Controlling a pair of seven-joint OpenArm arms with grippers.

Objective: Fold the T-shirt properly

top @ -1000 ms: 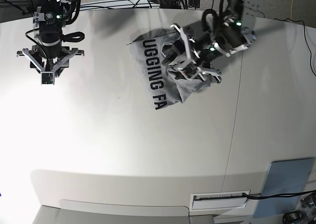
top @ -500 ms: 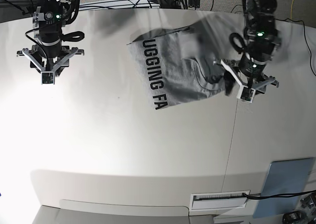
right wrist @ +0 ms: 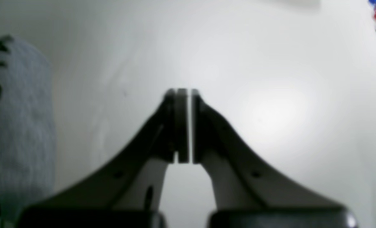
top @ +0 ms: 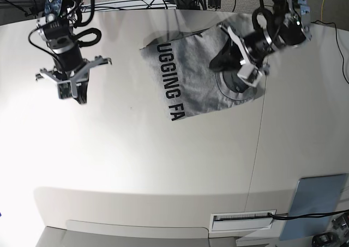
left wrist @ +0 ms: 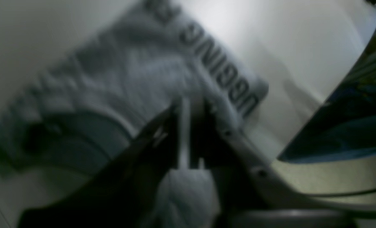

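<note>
The heather-grey T-shirt (top: 188,80) lies spread at the table's back middle, black lettering up along its left edge, its collar toward the right. My left gripper (top: 248,75) hovers over that collar side, jaws shut. In the blurred left wrist view the fingertips (left wrist: 175,110) meet above the T-shirt (left wrist: 127,72), and I see no cloth pinched between them. My right gripper (top: 71,90) hangs shut over bare table at the far left, well apart from the shirt. The right wrist view has its closed pads (right wrist: 181,126) centred and the lettered T-shirt (right wrist: 16,126) edge at far left.
The white table (top: 136,165) has a seam running down its right part. A pale blue-grey flat panel (top: 319,198) lies at the front right corner, beside a white slot (top: 242,220). Cables run along the back edge.
My left gripper swung from the table right of the shirt back over its collar side and shut. My right gripper tilted, shifted slightly right and shut. The shirt's right part now lies flatter.
</note>
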